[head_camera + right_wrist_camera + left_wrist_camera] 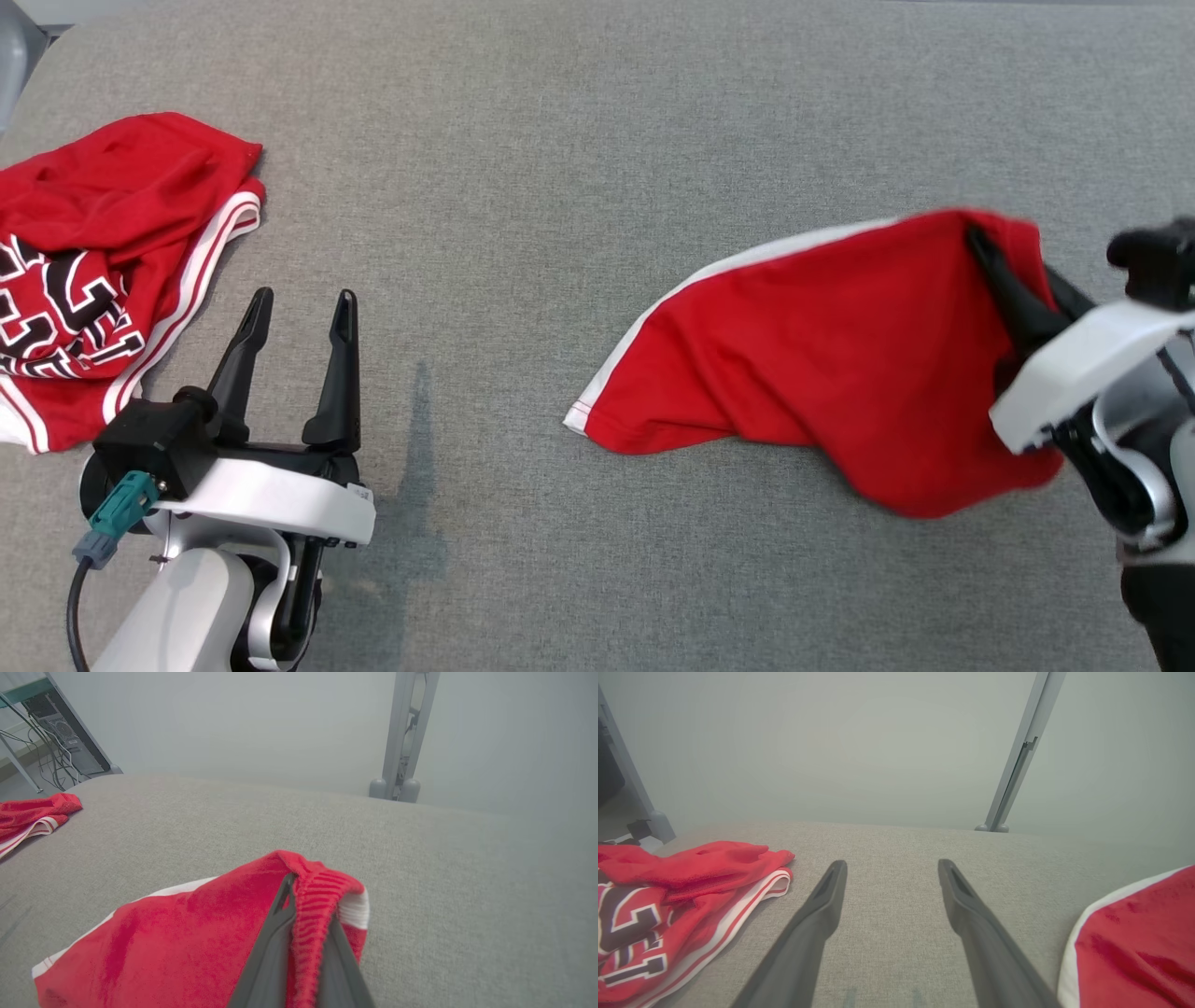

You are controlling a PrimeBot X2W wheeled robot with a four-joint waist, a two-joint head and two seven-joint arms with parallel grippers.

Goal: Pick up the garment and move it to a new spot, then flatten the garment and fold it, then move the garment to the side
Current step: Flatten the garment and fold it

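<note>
Tightly pinched red garment [822, 355], right fingers [267, 956] closed

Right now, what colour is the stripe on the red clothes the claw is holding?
White stripe on the red garment; clearest in the head view.

lettered red jersey [103, 215] on grey fabric surface [560, 140]

Left pincer [303, 301]: two long, dark, tapering fingers [336, 378].
Right pincer [308, 900]: same dark fingers.
Wrist shells [271, 499]: glossy white.
Connector [126, 504]: teal, black cable [71, 611].
</note>
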